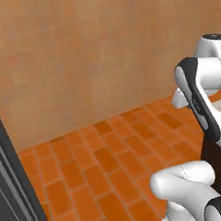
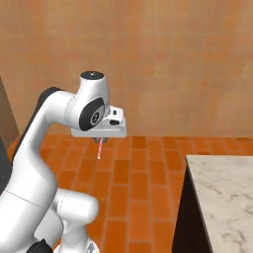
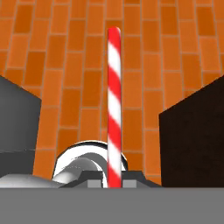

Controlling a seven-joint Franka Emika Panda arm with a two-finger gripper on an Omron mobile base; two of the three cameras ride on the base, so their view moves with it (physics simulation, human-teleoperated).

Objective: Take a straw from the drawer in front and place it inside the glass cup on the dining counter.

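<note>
My gripper (image 2: 101, 140) is shut on the straw (image 2: 100, 148), a thin red-and-white striped stick that hangs down from the hand above the orange tiled floor. In the hand view the straw (image 3: 113, 100) runs straight up from between the fingertips of the gripper (image 3: 113, 182). A corner of the dining counter (image 2: 225, 197), with its beige veined marble top and dark brown base, lies low on the right, apart from the hand. The same counter's dark base (image 3: 192, 140) stands right of the straw in the hand view. The drawer and the glass cup are out of view.
A tan wall (image 2: 163, 64) closes off the far side of the brick-tiled floor (image 1: 101, 164). A tall dark grey appliance side (image 1: 8, 189) stands at the left edge. A dark grey block (image 3: 17, 118) sits left of the straw in the hand view.
</note>
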